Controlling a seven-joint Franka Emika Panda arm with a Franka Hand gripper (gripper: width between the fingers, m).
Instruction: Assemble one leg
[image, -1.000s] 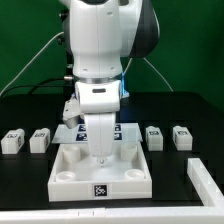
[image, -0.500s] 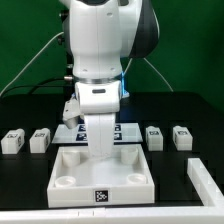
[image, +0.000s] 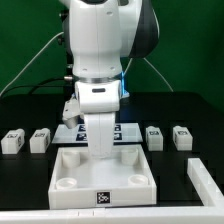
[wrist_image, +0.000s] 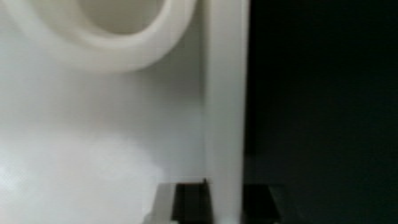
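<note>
In the exterior view the end effector points straight down onto the big white panel; its fingers are too hidden to tell their spread. The leg, a stubby white tagged block and one of four alike, rests on the dark counter toward the exterior view's right of it, clear of the panel. Its long axis is too small to read. The wrist view shows only the panel, a round socket and the counter, with no leg in sight.
</note>
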